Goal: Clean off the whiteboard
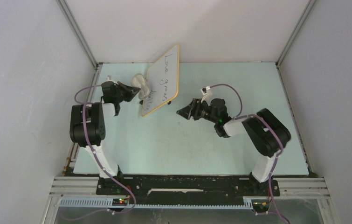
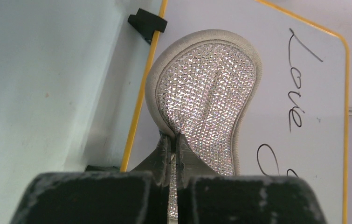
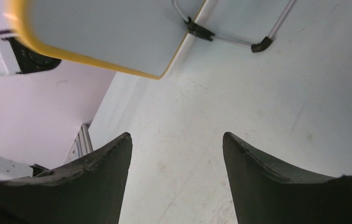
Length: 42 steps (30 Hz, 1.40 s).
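Well, barely begun: the left end effector (image 2: 174, 141) pinches the grey pad (image 2: 206, 88) at the face of the whiteboard (image 1: 161, 79), which stands on the desk (image 1: 188, 149) just ahead, its dark handwriting (image 2: 295, 107) unwiped, while the right end effector (image 3: 176, 154) gapes wide, empty, behind it.

Black-and-white left arm (image 1: 86, 123) and matching right arm (image 1: 269, 133): black joint housings, white links. Thin purple cable (image 1: 76, 95) loops along each. Black wedge-shaped fingers (image 3: 94, 186), scuffed grey at edges. Black base plate (image 1: 188, 185).
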Each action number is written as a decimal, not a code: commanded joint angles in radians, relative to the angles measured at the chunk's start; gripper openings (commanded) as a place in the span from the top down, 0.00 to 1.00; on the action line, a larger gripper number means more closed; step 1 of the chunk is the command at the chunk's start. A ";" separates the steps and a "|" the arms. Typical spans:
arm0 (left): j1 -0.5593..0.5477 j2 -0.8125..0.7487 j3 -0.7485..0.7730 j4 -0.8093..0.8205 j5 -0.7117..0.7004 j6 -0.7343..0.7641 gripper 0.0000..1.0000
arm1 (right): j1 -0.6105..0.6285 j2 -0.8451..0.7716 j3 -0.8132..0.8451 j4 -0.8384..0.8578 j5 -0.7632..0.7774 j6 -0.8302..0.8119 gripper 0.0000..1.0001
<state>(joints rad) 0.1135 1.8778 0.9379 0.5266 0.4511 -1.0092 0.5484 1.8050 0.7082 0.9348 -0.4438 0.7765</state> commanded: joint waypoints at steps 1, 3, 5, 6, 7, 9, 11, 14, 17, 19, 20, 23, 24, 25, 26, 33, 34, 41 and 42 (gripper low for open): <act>-0.008 -0.074 0.098 -0.082 0.029 0.075 1.00 | -0.032 -0.264 0.026 -0.206 0.117 -0.011 0.26; -0.022 -0.068 0.139 -0.101 0.043 0.068 1.00 | -0.030 -0.335 0.109 -0.436 0.166 0.027 0.27; -0.051 -0.059 0.215 -0.151 0.060 0.075 1.00 | -0.014 -0.379 0.211 -0.612 0.245 0.084 0.27; -0.065 -0.056 0.245 -0.193 0.062 0.090 1.00 | -0.001 -0.397 0.244 -0.684 0.296 0.104 0.26; -0.081 -0.056 0.270 -0.235 0.062 0.110 1.00 | 0.020 -0.417 0.274 -0.731 0.367 0.117 0.25; -0.104 -0.064 0.291 -0.277 0.052 0.151 1.00 | 0.056 -0.432 0.322 -0.805 0.483 0.136 0.25; -0.132 -0.076 0.289 -0.293 0.032 0.179 1.00 | 0.083 -0.418 0.380 -0.871 0.574 0.144 0.26; -0.149 -0.080 0.292 -0.285 0.043 0.194 1.00 | 0.094 -0.358 0.462 -0.926 0.561 0.144 0.28; -0.157 -0.071 0.311 -0.292 0.067 0.214 1.00 | 0.113 -0.293 0.532 -0.975 0.544 0.127 0.31; -0.158 -0.058 0.334 -0.325 0.094 0.245 1.00 | 0.130 -0.252 0.590 -1.011 0.551 0.095 0.32; -0.157 -0.050 0.341 -0.337 0.103 0.253 1.00 | 0.139 -0.223 0.615 -1.036 0.564 0.089 0.32; -0.158 -0.032 0.348 -0.355 0.129 0.268 1.00 | 0.166 -0.172 0.670 -1.085 0.600 0.076 0.33; -0.158 -0.027 0.351 -0.358 0.144 0.273 1.00 | 0.174 -0.162 0.681 -1.092 0.617 0.074 0.34; -0.158 -0.022 0.354 -0.365 0.155 0.279 1.00 | 0.183 -0.150 0.689 -1.092 0.635 0.071 0.35; -0.158 -0.017 0.360 -0.378 0.161 0.287 1.00 | 0.188 -0.139 0.698 -1.093 0.640 0.070 0.36; -0.150 0.026 0.404 -0.460 0.154 0.313 1.00 | 0.198 -0.095 0.737 -1.092 0.666 0.075 0.50; -0.147 0.039 0.412 -0.453 0.161 0.301 1.00 | 0.200 -0.091 0.737 -1.089 0.666 0.075 0.52; -0.152 0.084 0.451 -0.475 0.124 0.287 1.00 | 0.206 -0.069 0.755 -1.095 0.700 0.067 0.72; -0.153 0.084 0.447 -0.474 0.116 0.287 1.00 | 0.206 -0.065 0.767 -1.109 0.705 0.064 0.73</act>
<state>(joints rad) -0.0376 1.9564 1.3430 0.0639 0.5869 -0.7330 0.7475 1.7145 1.4063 -0.1635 0.2096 0.8528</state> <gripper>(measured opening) 0.015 0.291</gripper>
